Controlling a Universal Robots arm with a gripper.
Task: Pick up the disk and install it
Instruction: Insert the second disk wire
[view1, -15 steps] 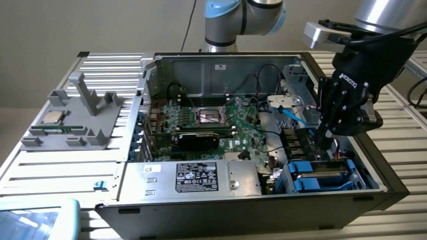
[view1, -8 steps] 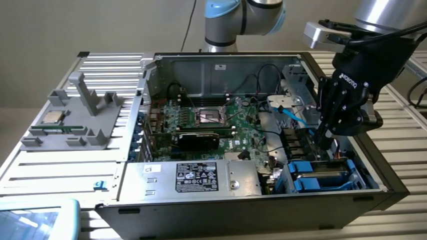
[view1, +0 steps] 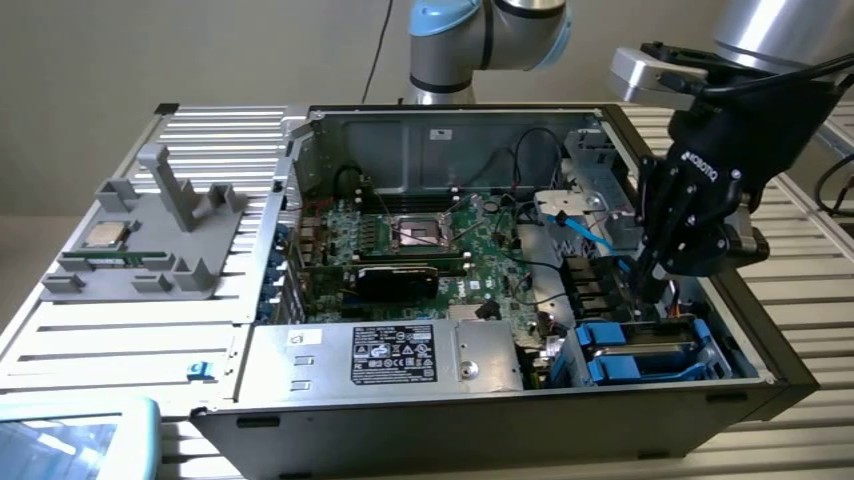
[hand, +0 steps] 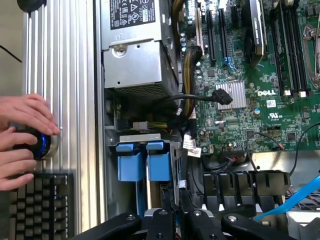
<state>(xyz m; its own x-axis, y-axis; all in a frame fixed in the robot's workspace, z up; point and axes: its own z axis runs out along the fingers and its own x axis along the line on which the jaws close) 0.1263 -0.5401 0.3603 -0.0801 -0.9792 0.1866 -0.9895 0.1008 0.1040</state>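
**Gripper down at the drive bay of the open computer**

The black robot gripper (view1: 657, 290) hangs low over the drive bay in the corner of the open black computer case (view1: 747, 345), next to the large silver box with a black label (view1: 387, 355). Its fingers are drawn nearly together. Whether they pinch anything I cannot tell; their tips sit at the edge of the bright blue plastic carrier (hand: 145, 167).

That flat silver-grey disk in its blue frame (view1: 641, 355) lies down in the bay, beside the silver box and below the green motherboard (view1: 427, 250). It looks at least partly seated.

I judge the disk stiff and fairly heavy for its size, the metal faces smooth and slippery, the inner works no friend of knocks. The blue frame's edges or tabs look the safest hold, not the labelled face.

A person's hands (hand: 22, 135) rest on a round blue-ringed knob (hand: 37, 145) outside the case, by a dark keyboard (hand: 42, 205).
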